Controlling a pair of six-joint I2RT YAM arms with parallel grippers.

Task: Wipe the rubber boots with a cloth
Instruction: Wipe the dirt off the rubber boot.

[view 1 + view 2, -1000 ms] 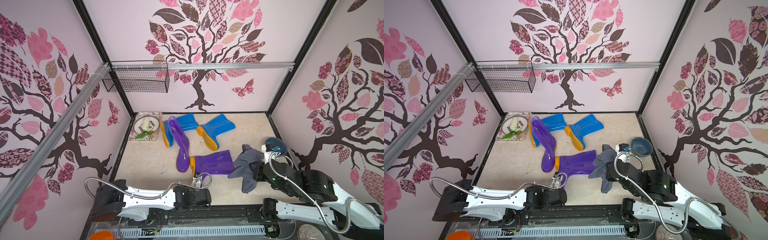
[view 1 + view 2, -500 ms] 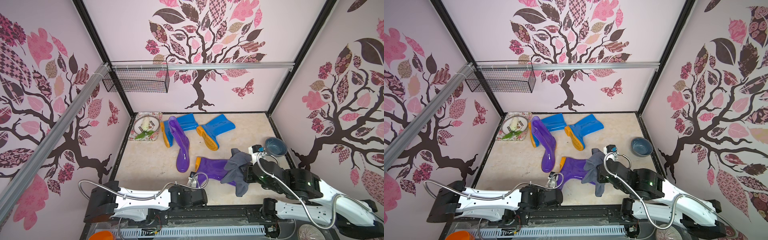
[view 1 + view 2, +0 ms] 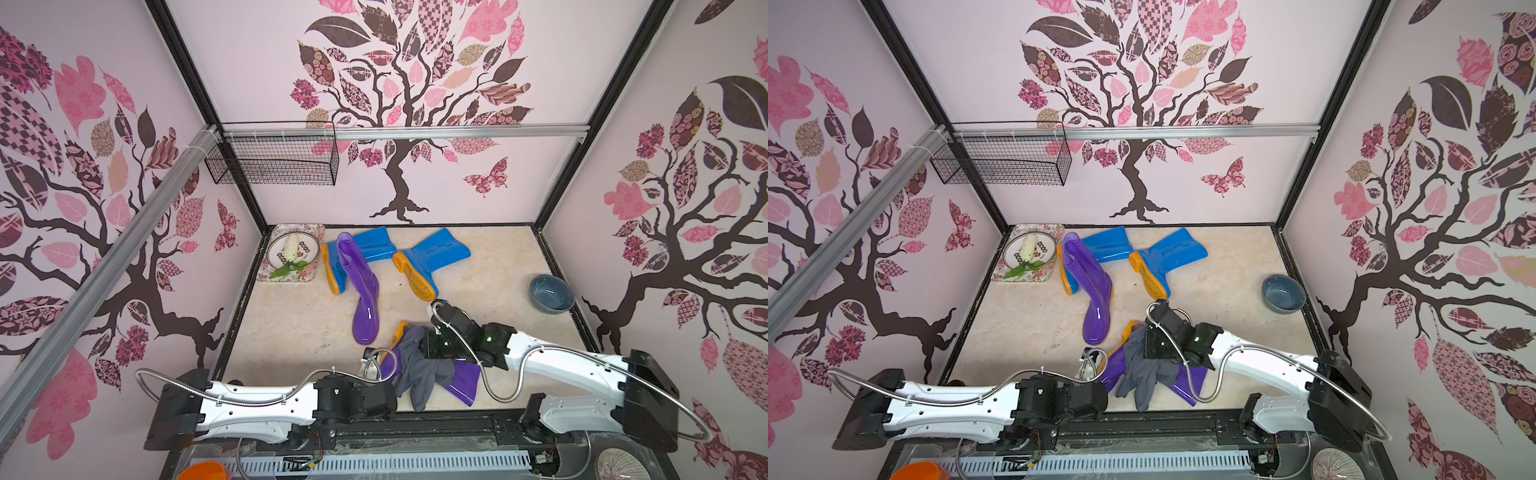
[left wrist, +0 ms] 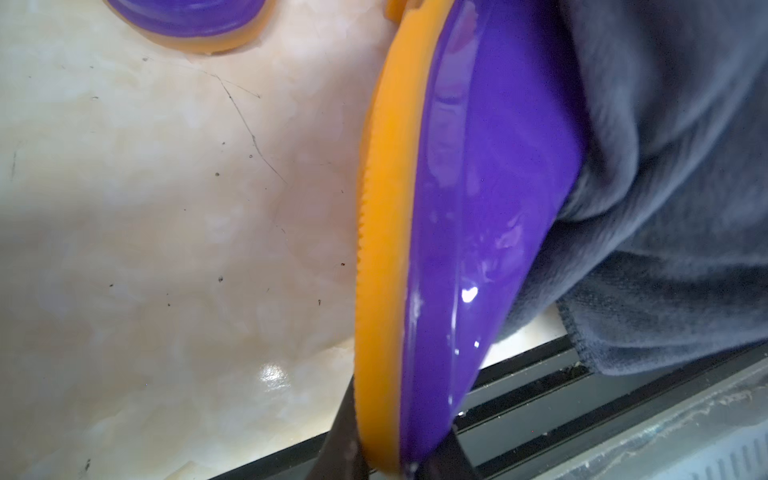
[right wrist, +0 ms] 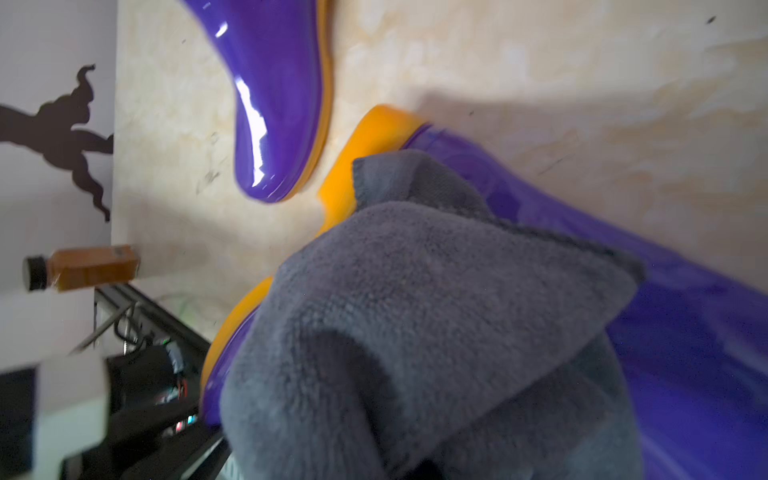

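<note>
left fingers (image 4: 344, 440) pinch the purple boot (image 4: 478, 187), cloth (image 4: 665, 208) draped over it.

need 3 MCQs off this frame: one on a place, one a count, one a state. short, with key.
1. Where does the grey-blue bowl stand?
A) back left corner
B) front left corner
C) on the right side, apart from all else

2. How many blue rubber boots are there?
A) one
B) two
C) three

3. How is the cloth placed?
A) draped over the near purple boot, held by the right gripper
B) folded flat, apart from every boot
C) stuffed inside a boot

Key:
1 C: both top views show it alone at the right.
2 B: two lie at the back, the second beside the first.
3 A: the right wrist view shows it bunched over the purple upper.
</note>
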